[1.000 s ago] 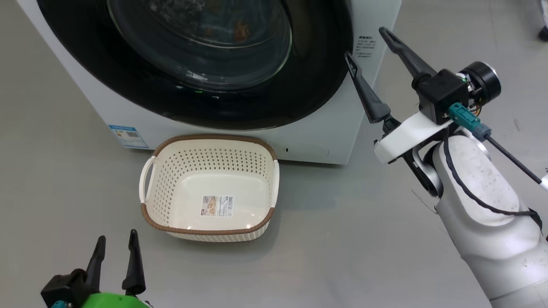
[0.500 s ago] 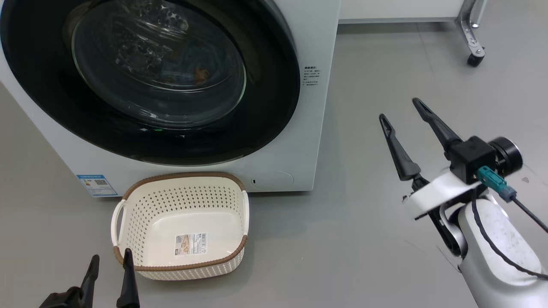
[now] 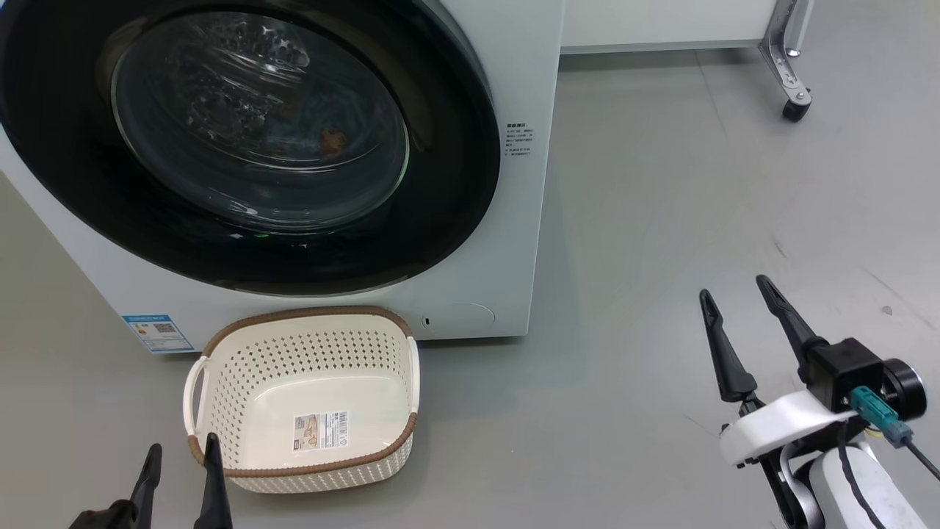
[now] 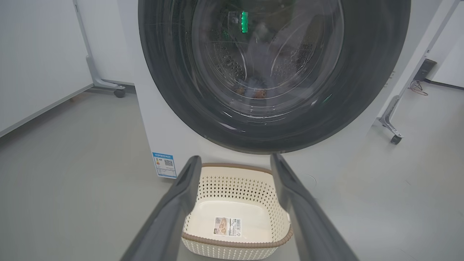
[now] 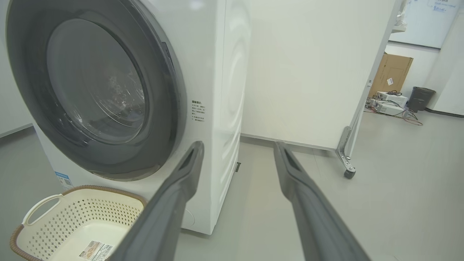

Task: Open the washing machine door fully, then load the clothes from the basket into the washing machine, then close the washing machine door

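Grippers both empty: right gripper point(image 3: 734, 288), jaws spread, hangs over bare floor point(image 3: 661, 220) well right of the washing machine point(image 3: 529, 73); left gripper point(image 3: 183, 442), likewise apart, sits just before the basket point(image 3: 305, 314). Basket holds nothing but its barcode label point(image 3: 321, 430). Washing machine door point(image 3: 455, 184) lies flush and shut; clothes point(image 3: 332, 139) show dimly behind its glass. Door judged rigid, heavy, glossy-slick: grasp the rim edge, never the glass.

door point(image 3: 455, 184): shut, flush on washer point(image 3: 532, 242) | clothes point(image 3: 332, 139): inside, dim orange-brown patch behind glass | basket point(image 3: 308, 314): empty, upright, on floor just before washer
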Motion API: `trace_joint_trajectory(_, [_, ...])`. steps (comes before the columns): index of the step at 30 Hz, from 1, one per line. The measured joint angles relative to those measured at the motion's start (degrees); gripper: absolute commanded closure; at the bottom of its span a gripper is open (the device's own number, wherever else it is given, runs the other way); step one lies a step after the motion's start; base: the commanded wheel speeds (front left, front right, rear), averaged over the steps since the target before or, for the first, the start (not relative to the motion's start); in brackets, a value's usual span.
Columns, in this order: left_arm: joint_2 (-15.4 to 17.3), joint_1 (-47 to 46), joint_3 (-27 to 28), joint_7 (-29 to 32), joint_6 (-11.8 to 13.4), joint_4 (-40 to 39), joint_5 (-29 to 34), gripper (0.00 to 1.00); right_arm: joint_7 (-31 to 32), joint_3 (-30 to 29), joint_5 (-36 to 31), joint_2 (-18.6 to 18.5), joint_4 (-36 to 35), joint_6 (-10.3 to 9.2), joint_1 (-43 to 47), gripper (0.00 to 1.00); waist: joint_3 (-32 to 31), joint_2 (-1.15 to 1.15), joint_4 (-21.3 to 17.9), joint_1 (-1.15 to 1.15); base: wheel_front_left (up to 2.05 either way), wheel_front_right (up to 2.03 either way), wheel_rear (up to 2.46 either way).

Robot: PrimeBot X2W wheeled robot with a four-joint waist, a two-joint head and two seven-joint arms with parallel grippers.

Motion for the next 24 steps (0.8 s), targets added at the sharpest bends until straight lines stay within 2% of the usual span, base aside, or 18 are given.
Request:
trace_joint_trajectory(3, [-0.07, 0.02, -0.12, 0.0, 0.0, 0.04, 0.68, 0.0, 0.0, -1.87, 0.01, 0.12, -0.97, -1.12, 3.24, 0.0, -0.37, 0.0, 0.3, 0.0, 0.0, 0.0, 0.0])
trace_joint_trajectory(12, [-0.05, 1.25, 0.27, 0.0, 0.0, -0.19, 0.83, 0.0, 0.01, -4.32, 0.0, 1.0, -2.71, -2.01, 9.37, 0.0, -0.94, 0.0, 0.48, 0.0, 0.0, 0.0, 0.0])
trace_joint_trajectory(24, [-0.05, 2.24, 0.32, 0.0, 0.0, -0.29, 1.33, 0.0, 0.01, -6.37, -0.12, 3.34, -5.08, -2.02, 13.5, 0.0, -1.56, 0.0, 0.56, 0.0, 0.0, 0.0, 0.0])
